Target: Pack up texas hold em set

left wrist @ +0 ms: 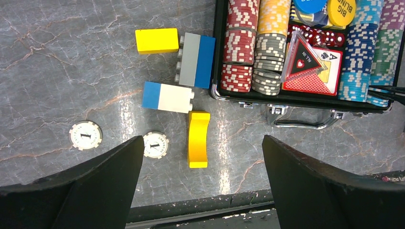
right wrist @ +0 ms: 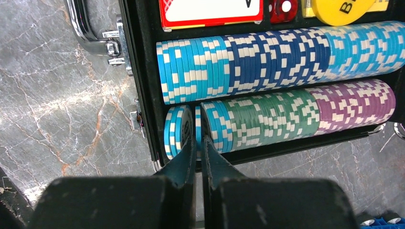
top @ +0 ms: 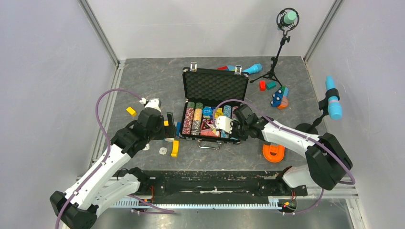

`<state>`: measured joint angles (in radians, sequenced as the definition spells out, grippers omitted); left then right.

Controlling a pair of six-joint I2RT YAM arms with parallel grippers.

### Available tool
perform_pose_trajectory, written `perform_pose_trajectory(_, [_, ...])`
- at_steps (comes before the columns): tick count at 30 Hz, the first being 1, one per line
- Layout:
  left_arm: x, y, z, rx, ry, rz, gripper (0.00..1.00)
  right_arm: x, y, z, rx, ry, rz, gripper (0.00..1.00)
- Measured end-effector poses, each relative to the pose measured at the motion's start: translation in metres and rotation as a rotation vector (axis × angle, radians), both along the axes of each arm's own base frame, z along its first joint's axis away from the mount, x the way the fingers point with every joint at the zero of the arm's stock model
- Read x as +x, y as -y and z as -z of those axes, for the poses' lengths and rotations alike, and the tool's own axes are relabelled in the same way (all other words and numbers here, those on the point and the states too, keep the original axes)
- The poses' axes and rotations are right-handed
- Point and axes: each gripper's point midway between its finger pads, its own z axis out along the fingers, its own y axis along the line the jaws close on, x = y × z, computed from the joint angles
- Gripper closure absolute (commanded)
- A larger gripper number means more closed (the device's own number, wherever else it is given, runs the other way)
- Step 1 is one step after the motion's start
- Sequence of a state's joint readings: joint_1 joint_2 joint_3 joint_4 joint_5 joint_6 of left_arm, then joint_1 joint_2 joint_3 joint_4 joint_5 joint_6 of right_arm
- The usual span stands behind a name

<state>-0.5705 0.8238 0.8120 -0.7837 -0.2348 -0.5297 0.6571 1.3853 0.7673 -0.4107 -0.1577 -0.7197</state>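
Top external: briefcase (top: pixel 205 138) long axis left-right, lid (top: pixel 215 86) rearward (left end effector (left wrist: pixel 203 148) gaping, empty; right end effector (right wrist: pixel 198 143) closed).

Readable txt, left-wrist view
Triangular marker (left wrist: pixel 304 61) is showing "ALL IN"; yellow btn (left wrist: pixel 342 10) is showing "BIG BLIN…", cut off; left white chip (left wrist: pixel 86 135) & right white chip (left wrist: pixel 156 144) are each showing "1".

The table (left wrist: pixel 57 57) was grey and marble-patterned, with rust-coloured veins. The briefcase (left wrist: pixel 217 47) was black; its lid foam (top: pixel 215 87) was dark, in an egg-crate pattern. All rows were white-spotted at the edge: red chips (left wrist: pixel 241 43), yellow chips (left wrist: pixel 273 16), grey chips (left wrist: pixel 270 52), light blue chips (right wrist: pixel 191 71), dark blue chips (right wrist: pixel 277 59), green chips (right wrist: pixel 272 119), purple chips (right wrist: pixel 353 105). The card deck (left wrist: pixel 315 85) was red-patterned. Two loose chips (left wrist: pixel 86 135) were white. Two yellow blocks, one grey-and-blue block (left wrist: pixel 196 59) and one white-and-blue block were recorded.
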Motion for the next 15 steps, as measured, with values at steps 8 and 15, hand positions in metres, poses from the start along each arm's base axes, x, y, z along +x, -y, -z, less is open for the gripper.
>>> perform_pose_trajectory(8, [0.0000,0.0000,0.0001,0.000,0.000,0.000,0.00,0.0004,-0.0010,0.0038,0.004,-0.001,0.001,0.90])
perform_pose_trajectory(15, [0.0000,0.0000,0.0002,0.000,0.000,0.000,0.00,-0.0005,-0.0018,-0.0012,0.018,0.005,0.009,0.81])
